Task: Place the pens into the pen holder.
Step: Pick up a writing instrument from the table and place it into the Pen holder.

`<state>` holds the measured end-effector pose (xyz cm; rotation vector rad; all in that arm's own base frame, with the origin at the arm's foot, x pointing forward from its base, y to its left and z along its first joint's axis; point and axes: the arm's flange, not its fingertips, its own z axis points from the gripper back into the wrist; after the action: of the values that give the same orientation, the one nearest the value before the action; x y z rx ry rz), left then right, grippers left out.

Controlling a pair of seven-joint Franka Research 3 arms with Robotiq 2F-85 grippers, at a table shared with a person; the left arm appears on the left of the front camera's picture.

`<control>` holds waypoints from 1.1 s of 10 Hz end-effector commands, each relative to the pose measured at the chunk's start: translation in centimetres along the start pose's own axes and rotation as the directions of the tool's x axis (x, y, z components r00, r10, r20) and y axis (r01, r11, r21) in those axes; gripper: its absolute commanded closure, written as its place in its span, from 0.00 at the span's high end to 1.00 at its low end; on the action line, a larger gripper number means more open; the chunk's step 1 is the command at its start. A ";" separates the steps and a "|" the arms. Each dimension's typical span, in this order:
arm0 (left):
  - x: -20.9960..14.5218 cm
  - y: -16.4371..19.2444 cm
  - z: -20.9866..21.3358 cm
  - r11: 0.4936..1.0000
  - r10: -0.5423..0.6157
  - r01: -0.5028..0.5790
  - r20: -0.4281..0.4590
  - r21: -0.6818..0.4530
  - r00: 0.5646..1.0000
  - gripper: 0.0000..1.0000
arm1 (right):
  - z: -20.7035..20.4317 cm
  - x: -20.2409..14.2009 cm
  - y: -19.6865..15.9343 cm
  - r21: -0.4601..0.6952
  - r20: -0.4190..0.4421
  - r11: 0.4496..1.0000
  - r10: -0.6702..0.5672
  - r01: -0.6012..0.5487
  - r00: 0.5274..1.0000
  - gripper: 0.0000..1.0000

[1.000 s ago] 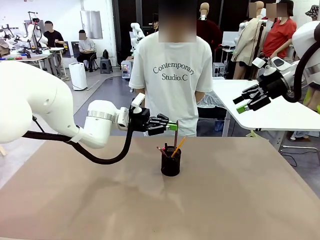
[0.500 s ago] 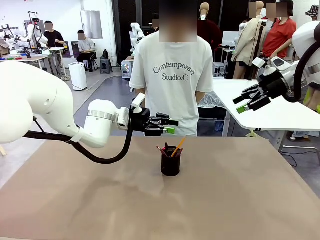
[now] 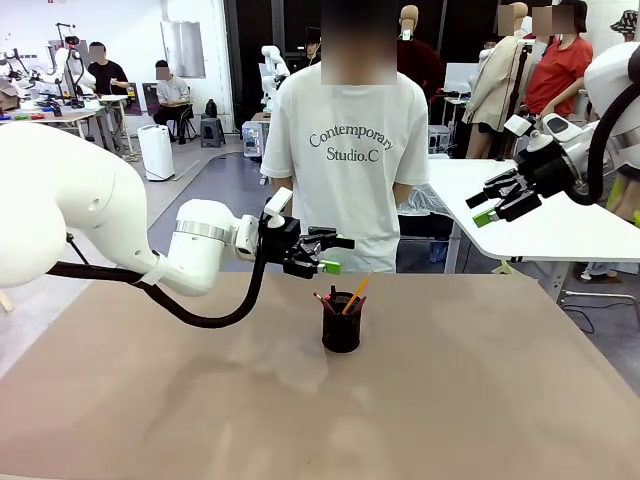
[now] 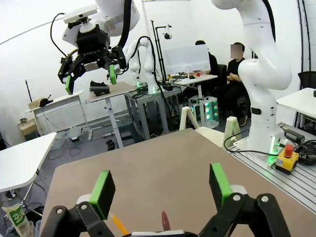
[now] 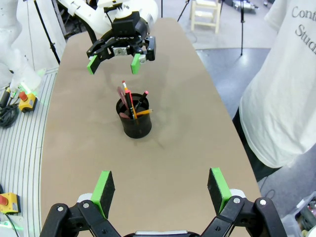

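From the front, the pen holder stands mid-table with the pens upright inside; the left gripper hovers just above it, jaws spread and empty; the right gripper hangs well off, spread; the left wrist view shows green pads apart over pen tips; the right wrist view shows the holder between both spread grippers.

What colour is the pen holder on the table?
Black wire-mesh pen holder; the right wrist view shows it best.

Brown tabletop, white side table; grey floor, white wall, seated people at far desks
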<state>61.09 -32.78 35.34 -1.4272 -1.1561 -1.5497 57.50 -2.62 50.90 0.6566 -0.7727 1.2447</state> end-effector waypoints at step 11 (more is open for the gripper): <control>1.2 -1.2 0.2 1.000 0.029 -0.029 -0.065 0.004 0.997 1.00 | -0.1 0.3 0.2 -0.013 -0.011 1.000 -0.009 0.009 1.000 1.00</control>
<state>61.06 -32.91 35.32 -1.4039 -1.1458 -1.5465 57.50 -2.62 50.89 0.6566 -0.7727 1.2447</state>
